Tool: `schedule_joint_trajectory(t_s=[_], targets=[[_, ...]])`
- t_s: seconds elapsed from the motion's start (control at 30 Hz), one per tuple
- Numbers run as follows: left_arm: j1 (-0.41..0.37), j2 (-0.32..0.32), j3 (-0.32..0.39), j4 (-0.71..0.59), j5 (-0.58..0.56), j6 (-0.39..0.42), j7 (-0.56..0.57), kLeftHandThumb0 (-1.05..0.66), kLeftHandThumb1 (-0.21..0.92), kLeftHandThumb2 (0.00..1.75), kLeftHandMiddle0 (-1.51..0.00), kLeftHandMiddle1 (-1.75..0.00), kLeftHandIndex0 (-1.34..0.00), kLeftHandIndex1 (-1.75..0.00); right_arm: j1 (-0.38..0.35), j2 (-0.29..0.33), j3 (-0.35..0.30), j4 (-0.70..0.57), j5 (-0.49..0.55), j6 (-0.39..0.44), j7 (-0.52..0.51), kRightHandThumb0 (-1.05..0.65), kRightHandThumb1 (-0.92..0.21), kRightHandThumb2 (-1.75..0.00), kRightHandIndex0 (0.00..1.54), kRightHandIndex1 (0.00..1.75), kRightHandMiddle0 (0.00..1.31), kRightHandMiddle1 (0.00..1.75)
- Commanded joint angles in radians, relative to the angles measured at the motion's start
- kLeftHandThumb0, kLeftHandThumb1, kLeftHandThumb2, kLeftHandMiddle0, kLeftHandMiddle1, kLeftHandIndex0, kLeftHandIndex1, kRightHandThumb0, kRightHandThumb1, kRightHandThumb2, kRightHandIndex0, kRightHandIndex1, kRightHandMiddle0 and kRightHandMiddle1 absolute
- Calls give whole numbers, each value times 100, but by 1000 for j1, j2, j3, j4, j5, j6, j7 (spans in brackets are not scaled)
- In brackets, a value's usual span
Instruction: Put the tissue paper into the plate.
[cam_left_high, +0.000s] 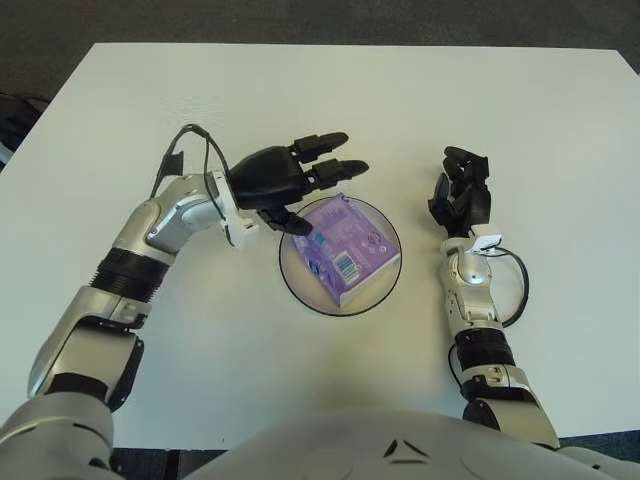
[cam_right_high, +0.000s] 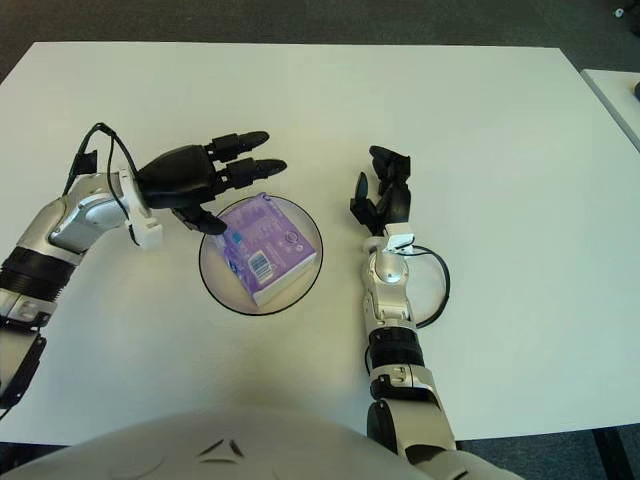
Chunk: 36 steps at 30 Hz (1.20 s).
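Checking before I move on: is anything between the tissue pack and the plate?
Nothing visible. The tissue pack already lies inside the plate. The left hand hovers open at its far-left edge, holding nothing; the right hand shows right of the plate.

Glossy plastic tissue pack (cam_left_high: 345, 243), clear plate (cam_left_high: 297, 286), matt table (cam_left_high: 400, 90)
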Motion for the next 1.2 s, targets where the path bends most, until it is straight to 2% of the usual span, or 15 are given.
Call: schedule_joint_trajectory(t_s=[0.0, 0.2, 0.33, 0.4, 0.47, 0.53, 0.67, 0.83, 1.07, 1.17], targets=[[57, -43, 53, -40, -80, 63, 44, -89, 92, 98, 0, 0, 0, -1, 113, 18, -3, 150, 19, 85, 13, -53, -90, -70, 26, 65, 2, 122], [90, -58, 87, -113, -245, 170, -12, -79, 92, 95, 0, 0, 0, 0, 112, 17, -5, 155, 20, 85, 19, -52, -89, -70, 26, 65, 1, 121], [99, -101, 107, -105, -323, 180, 8, -73, 92, 95, 0, 0, 0, 0, 110, 16, -7, 161, 20, 80, 23, -53, -89, -70, 26, 64, 1, 121], [80, -130, 113, -61, -344, 169, 26, -71, 92, 95, 0, 0, 0, 0, 110, 15, -8, 163, 20, 78, 24, -53, -89, -71, 26, 64, 1, 121], [14, -183, 120, 105, -335, 130, 78, -71, 92, 96, 0, 0, 0, 0, 109, 15, -9, 165, 20, 76, 26, -53, -89, -71, 25, 63, 1, 121], [-18, -230, 145, 205, -333, 119, 142, -73, 92, 97, 0, 0, 0, 0, 109, 14, -10, 166, 20, 75, 27, -53, -89, -71, 25, 63, 1, 121], [14, -272, 181, 137, -326, 184, 207, -78, 92, 99, 0, 0, 0, 0, 109, 13, -12, 169, 20, 74, 30, -54, -90, -70, 25, 62, 0, 121], [40, -287, 218, 80, -304, 245, 259, -83, 92, 102, -2, -1, -1, 0, 109, 11, -15, 169, 21, 77, 34, -54, -90, -70, 25, 62, 0, 121], [56, -316, 233, 34, -346, 314, 254, -85, 92, 104, -6, -3, -5, -3, 110, 9, -17, 169, 20, 77, 38, -55, -92, -69, 25, 61, 0, 120], [69, -326, 254, -11, -382, 394, 248, -86, 92, 106, -7, -2, -2, -13, 110, 8, -16, 170, 20, 77, 41, -55, -92, -69, 25, 61, 0, 120]])
